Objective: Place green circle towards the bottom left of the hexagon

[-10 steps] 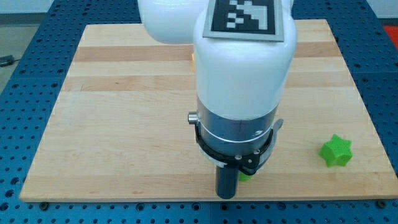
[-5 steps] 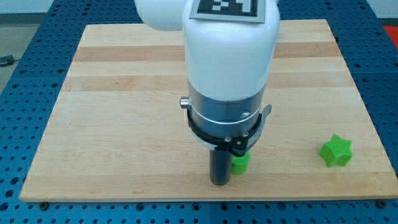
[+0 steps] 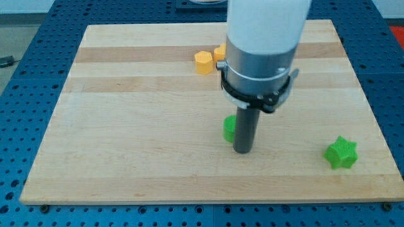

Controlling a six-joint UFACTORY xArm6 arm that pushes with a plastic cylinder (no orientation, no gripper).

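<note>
The green circle (image 3: pixel 229 128) lies on the wooden board (image 3: pixel 126 126), just right of centre. My tip (image 3: pixel 242 151) stands right beside it, on its right and slightly lower side, seemingly touching; the rod hides the circle's right part. The yellow hexagon (image 3: pixel 202 62) sits near the view's top, well above the circle. A second yellow block (image 3: pixel 219 53) sits just right of the hexagon, partly hidden by the arm.
A green star block (image 3: pixel 341 153) lies near the board's lower right edge. The arm's white and grey body (image 3: pixel 262 44) covers the upper right middle of the board.
The arm has swung from the board's bottom edge up and to the right. The green circle has moved up the board, and my tip is now on its right instead of its left.
</note>
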